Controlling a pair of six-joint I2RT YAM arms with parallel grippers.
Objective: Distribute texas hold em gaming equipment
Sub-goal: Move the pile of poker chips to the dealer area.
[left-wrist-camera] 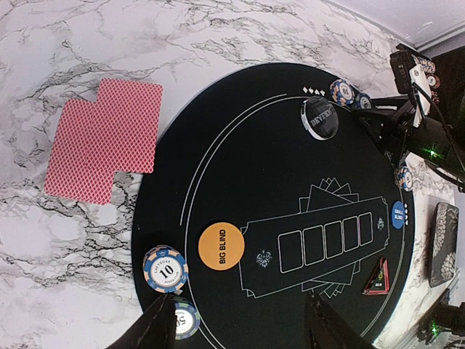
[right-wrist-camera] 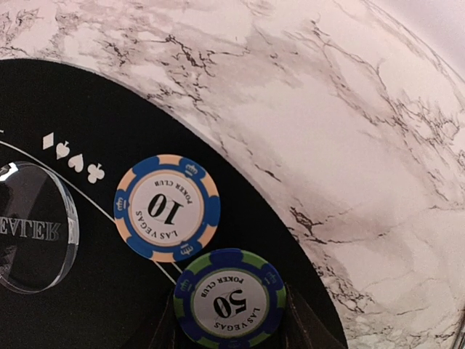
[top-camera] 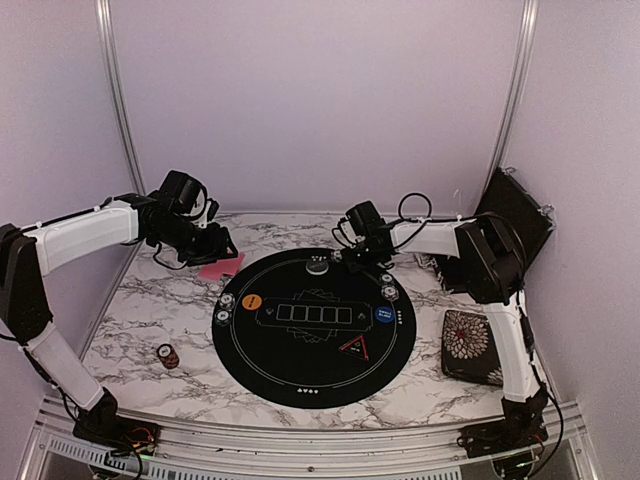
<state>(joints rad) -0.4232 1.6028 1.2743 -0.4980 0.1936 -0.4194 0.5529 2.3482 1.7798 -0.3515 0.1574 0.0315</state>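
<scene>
Right claw [right-wrist-camera: 232, 327] clamped on 50 chip [right-wrist-camera: 229, 297] at rim of mat [right-wrist-camera: 87, 116]; chip just overlapped 10 chip [right-wrist-camera: 167, 209], which lay up-left of the fingers. Left claw [left-wrist-camera: 240, 327] apart, empty; cards [left-wrist-camera: 105, 138] lay on marble table [left-wrist-camera: 43, 240] off the mat, nearer that arm
</scene>
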